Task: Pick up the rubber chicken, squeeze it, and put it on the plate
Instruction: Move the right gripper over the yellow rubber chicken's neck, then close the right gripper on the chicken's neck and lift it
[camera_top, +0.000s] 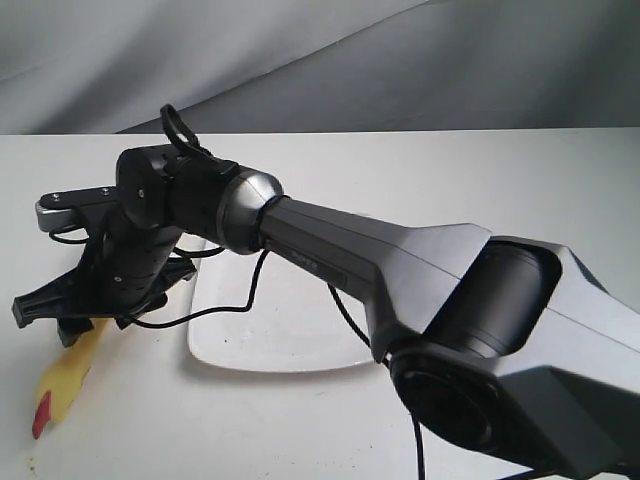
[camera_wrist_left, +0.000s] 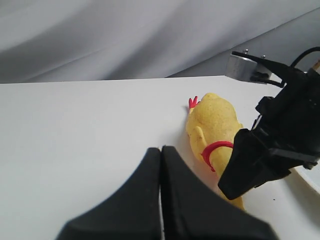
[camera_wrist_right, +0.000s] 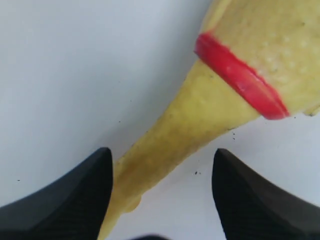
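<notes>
Grey cloth (camera_top: 300, 60) is hanging behind a white table (camera_top: 450, 170). The rubber chicken (camera_top: 68, 375) is lying flat on the table toward the lower left of the exterior view, with its red-tipped end pointing at the bottom left corner. The plate (camera_top: 290, 345) is sitting near the middle of that view, just to the right of the chicken. The right arm (camera_top: 400, 270) is stretching from the lower right across the plate to the left side of the frame. Its right gripper (camera_wrist_right: 162, 200) is hanging low over the chicken with the jaws standing partly open. They are straddling the thin neck (camera_wrist_right: 165, 150) a little way along from the red collar (camera_wrist_right: 240, 75). One finger is sitting just beside the neck and the other is apart from it, so the jaws are clamping nothing. The left gripper (camera_wrist_left: 161, 200) is showing only in its own wrist view, fingers pressed together with nothing between them, near the chicken but not touching it
</notes>
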